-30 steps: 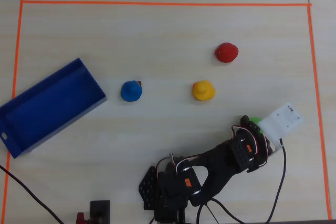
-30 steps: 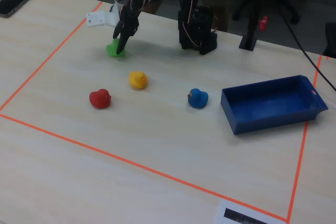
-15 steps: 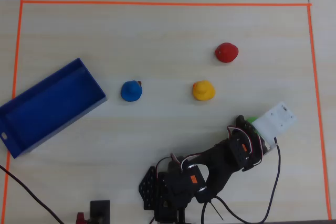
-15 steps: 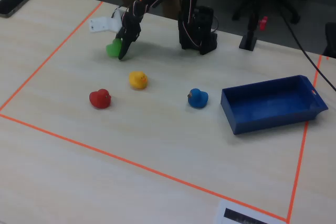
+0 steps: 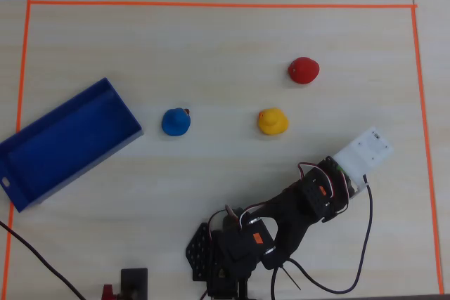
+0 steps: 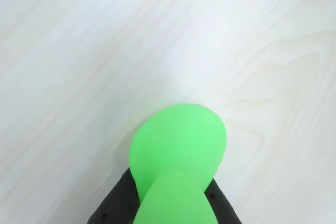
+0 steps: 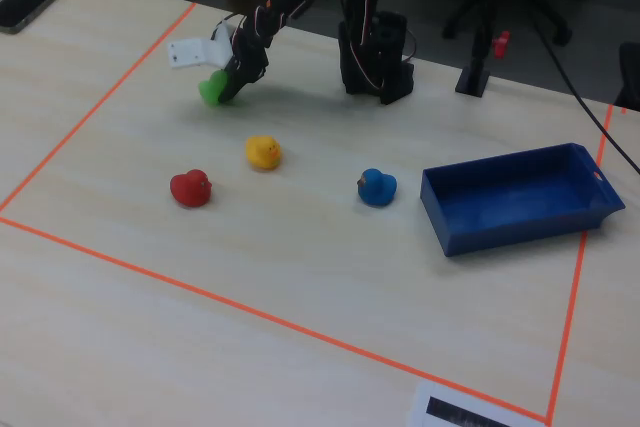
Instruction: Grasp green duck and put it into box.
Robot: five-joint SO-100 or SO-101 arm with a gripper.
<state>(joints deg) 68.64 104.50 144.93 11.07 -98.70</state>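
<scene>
The green duck [image 6: 178, 145] is held between the gripper's black fingers [image 6: 115, 203], which press it on both sides at the bottom of the wrist view. In the fixed view the gripper [image 7: 226, 81] is shut on the green duck [image 7: 212, 88] close to the table at the far left, near the arm's base. In the overhead view the duck is hidden under the white wrist mount [image 5: 362, 152]. The blue box [image 5: 70, 138] lies at the left in the overhead view and at the right in the fixed view [image 7: 510, 202], far from the gripper.
A yellow duck [image 5: 272, 121], a blue duck [image 5: 176, 121] and a red duck [image 5: 304, 70] stand on the table between the gripper and the box. Orange tape [image 5: 211, 5] frames the work area. The arm's base [image 7: 375, 57] stands at the far edge.
</scene>
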